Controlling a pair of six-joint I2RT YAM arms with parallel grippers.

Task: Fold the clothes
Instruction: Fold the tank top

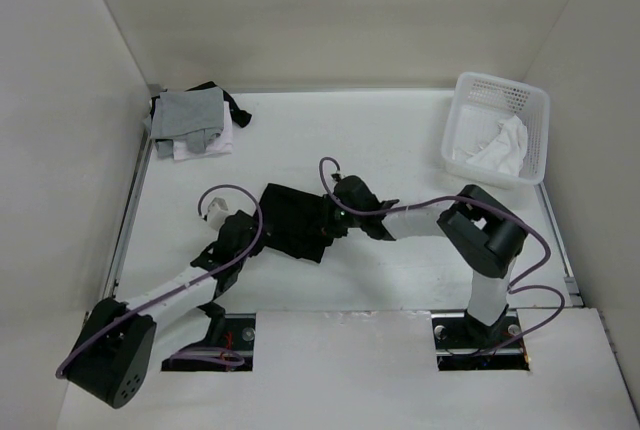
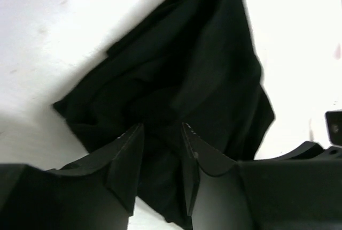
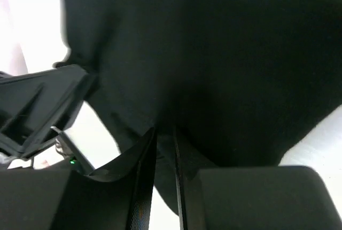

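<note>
— Where do we find the black cloth [image 1: 295, 218]?

— We see it lying folded in the middle of the table [image 1: 400, 130], nearer the arms' edge than the far wall. Both arms reach in to it, one from each side.

— What do we make of the left gripper [image 2: 162, 128]?

— We see its fingers spread, with a clear gap between them. It sits at the cloth's left edge, and dark folds fill the gap. We cannot tell whether the tips touch the fabric.

— And the right gripper [image 3: 164, 132]?

— Its fingers stand close together with only a thin slit between them, and the tips point into the black cloth on its right side. Everything there is dark, so we cannot tell whether a fold is nipped in the slit.

— Where do we see the other clothes?

— In the far left corner we see a grey garment [image 1: 190, 110] lying on a white garment [image 1: 207, 144], with a bit of black fabric poking out behind them. At the far right stands the basket [image 1: 456, 140], with a crumpled white cloth [image 1: 503, 145] in it. Both spots are well apart from the black cloth.
</note>
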